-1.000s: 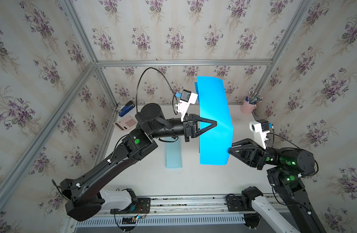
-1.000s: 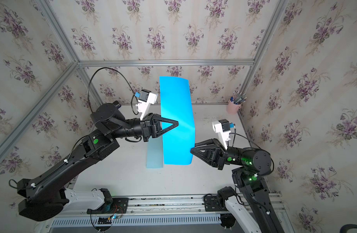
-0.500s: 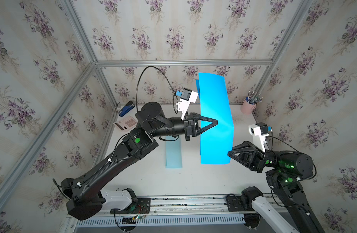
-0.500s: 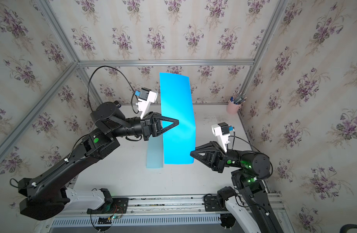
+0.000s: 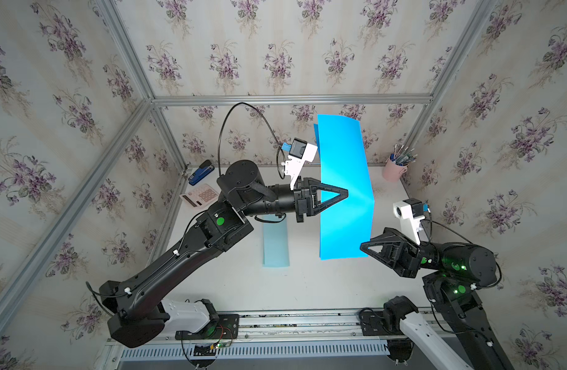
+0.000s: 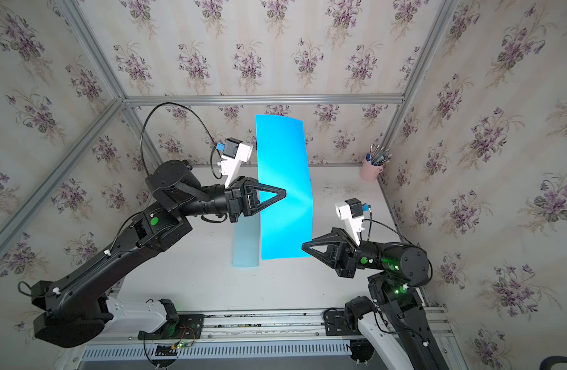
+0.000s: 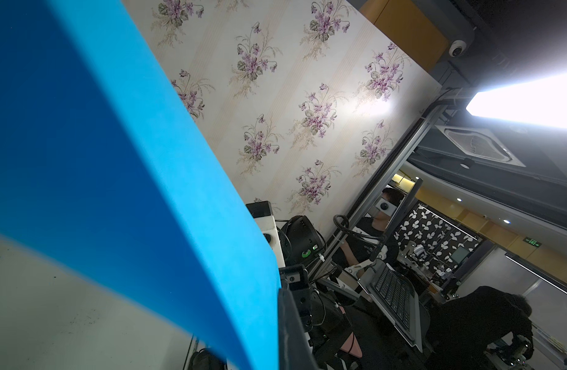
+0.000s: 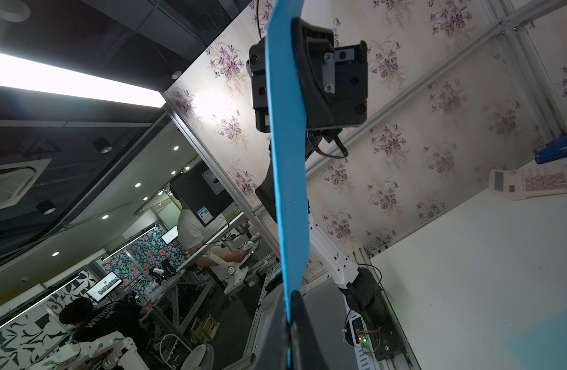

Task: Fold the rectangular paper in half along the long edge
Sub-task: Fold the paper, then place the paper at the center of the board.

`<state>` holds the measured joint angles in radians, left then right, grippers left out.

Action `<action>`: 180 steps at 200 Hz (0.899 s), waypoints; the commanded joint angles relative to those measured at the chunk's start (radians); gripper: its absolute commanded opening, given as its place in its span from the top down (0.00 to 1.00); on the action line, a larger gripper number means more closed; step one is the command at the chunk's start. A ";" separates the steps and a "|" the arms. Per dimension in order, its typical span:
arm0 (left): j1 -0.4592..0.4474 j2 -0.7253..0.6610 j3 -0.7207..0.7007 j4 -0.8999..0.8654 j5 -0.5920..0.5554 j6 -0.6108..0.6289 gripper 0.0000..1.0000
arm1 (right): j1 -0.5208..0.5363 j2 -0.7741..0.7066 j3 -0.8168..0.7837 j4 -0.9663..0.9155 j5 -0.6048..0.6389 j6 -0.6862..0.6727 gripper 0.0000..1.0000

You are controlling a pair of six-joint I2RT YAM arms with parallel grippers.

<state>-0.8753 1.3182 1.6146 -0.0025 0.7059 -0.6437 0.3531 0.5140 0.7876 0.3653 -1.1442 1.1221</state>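
Two grippers hold the blue paper (image 5: 343,205) aloft: the right gripper (image 5: 363,247) pinches its nearest corner, and the left gripper (image 5: 346,193) is clamped on its middle. If either pinch slackens, I reckon the sheet swings and misaligns. Below the left jaws lies a pale strip (image 5: 275,243). Beyond them, the calculator (image 5: 200,196), stapler (image 5: 201,173) and pen cup (image 5: 393,171) stand clear.

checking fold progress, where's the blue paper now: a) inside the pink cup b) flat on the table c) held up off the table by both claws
c: the blue paper stands upright above the table, left claw pinching its middle, right claw at its near corner
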 commanded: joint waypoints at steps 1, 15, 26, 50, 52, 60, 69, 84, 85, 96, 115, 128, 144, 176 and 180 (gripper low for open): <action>0.001 0.001 0.010 0.015 0.006 0.010 1.00 | 0.001 -0.003 0.012 -0.034 -0.008 -0.041 0.85; 0.001 0.003 0.011 0.015 0.006 0.012 1.00 | 0.001 -0.007 -0.003 -0.009 -0.016 -0.027 1.00; 0.001 0.004 0.014 0.013 0.006 0.013 1.00 | 0.003 -0.010 -0.013 0.013 -0.019 -0.010 1.00; 0.001 0.006 0.014 0.011 0.007 0.013 1.00 | 0.003 -0.012 -0.014 -0.032 -0.005 -0.034 0.89; 0.001 0.006 0.014 0.010 0.007 0.014 1.00 | 0.003 -0.012 -0.015 -0.029 -0.006 -0.033 0.93; 0.001 0.006 0.014 0.010 0.007 0.013 1.00 | 0.003 -0.015 -0.023 -0.009 -0.007 -0.026 1.00; 0.001 0.005 0.014 0.008 0.007 0.013 1.00 | 0.003 -0.018 -0.017 -0.021 0.003 -0.038 1.00; 0.001 -0.003 0.002 0.000 -0.003 0.020 1.00 | 0.003 -0.008 0.021 -0.147 0.043 -0.124 1.00; 0.001 -0.004 0.000 -0.002 -0.005 0.021 1.00 | 0.003 -0.007 0.026 -0.164 0.048 -0.135 1.00; 0.006 -0.012 -0.016 -0.031 -0.025 0.031 1.00 | 0.003 0.018 0.094 -0.405 0.151 -0.294 0.84; 0.029 -0.011 -0.010 -0.229 -0.148 0.082 1.00 | 0.002 0.085 0.209 -0.743 0.413 -0.500 0.65; 0.052 0.017 0.023 -0.429 -0.260 0.137 1.00 | 0.003 0.128 0.276 -0.900 0.654 -0.565 0.64; 0.055 0.083 0.084 -0.685 -0.488 0.201 1.00 | 0.003 0.155 0.331 -1.002 0.887 -0.596 0.52; 0.018 0.362 0.254 -1.088 -0.877 0.163 1.00 | 0.003 0.224 0.388 -1.118 1.169 -0.598 0.25; 0.003 0.403 0.282 -1.126 -0.930 0.155 1.00 | 0.003 0.236 0.386 -1.133 1.195 -0.597 0.27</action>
<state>-0.8303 1.5635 1.7947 -0.7017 0.1730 -0.4946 0.3538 0.7059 1.1584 -0.5915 -0.2737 0.5793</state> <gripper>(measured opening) 0.050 0.753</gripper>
